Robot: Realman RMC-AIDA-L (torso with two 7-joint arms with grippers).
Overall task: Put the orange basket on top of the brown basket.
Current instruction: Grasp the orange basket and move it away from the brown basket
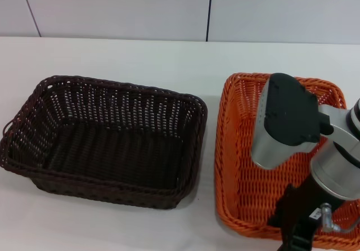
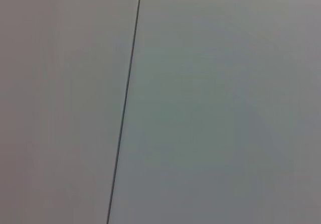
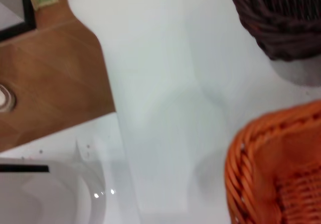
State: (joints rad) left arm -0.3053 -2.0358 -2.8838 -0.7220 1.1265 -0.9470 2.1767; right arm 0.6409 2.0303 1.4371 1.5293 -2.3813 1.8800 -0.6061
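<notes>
The orange basket [image 1: 239, 149] stands on the white table at the right. The brown basket [image 1: 112, 138] stands to its left, a small gap apart. Both are upright and empty. My right arm reaches over the orange basket, and its gripper [image 1: 295, 225] is down at the basket's near rim. The right wrist view shows one corner of the orange basket [image 3: 266, 179] and one corner of the brown basket [image 3: 281, 23]. My left gripper is out of view; its wrist view shows only a plain wall.
The white table [image 1: 140, 54] runs back to a pale wall. In the right wrist view the table's edge [image 3: 108, 108] shows, with a wooden floor [image 3: 50, 78] beyond it.
</notes>
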